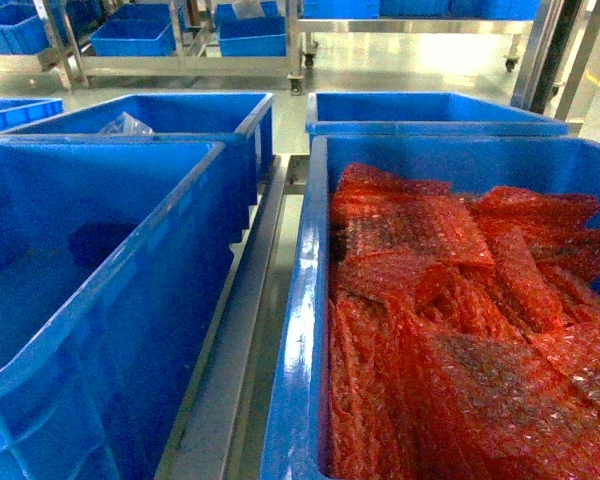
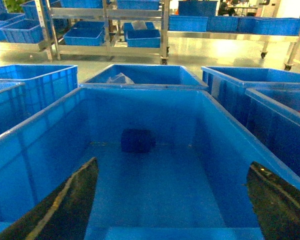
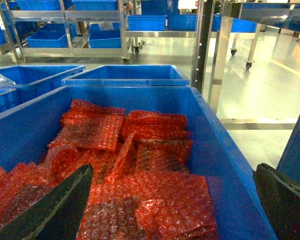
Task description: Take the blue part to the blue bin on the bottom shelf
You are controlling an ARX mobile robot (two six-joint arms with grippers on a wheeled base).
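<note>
The blue part [image 2: 137, 140], a dark blue roll-like piece, lies on the floor of the near-left blue bin [image 2: 40, 150], close to that bin's far wall and about midway between its side walls. In the head view it shows only as a dark patch on the same bin's floor [image 1: 105, 245].

The left end effector [image 2: 172, 200] hangs over the near end of this bin, its two dark fingers [image 2: 70, 200] spread wide and clear of the part, grasping nothing. The right end effector [image 3: 175, 205] is likewise released, its fingers [image 3: 55, 210] parted above the near-right bin [image 1: 300, 330], which is filled with red bubble-wrap bags [image 3: 140, 165].

Between the two near bins runs a steel centre rail [image 1: 235, 340] of the shelf that carries them. Behind them sit two more blue bins; the far-left bin [image 1: 170, 115] has a clear plastic bag [image 1: 128, 125] in it, and the far-right bin [image 1: 430, 110] shows only its blue inner walls. Beyond, across a glossy floor [image 1: 400, 65], stand steel racks [image 2: 107, 30] on castors loaded with further blue bins.
</note>
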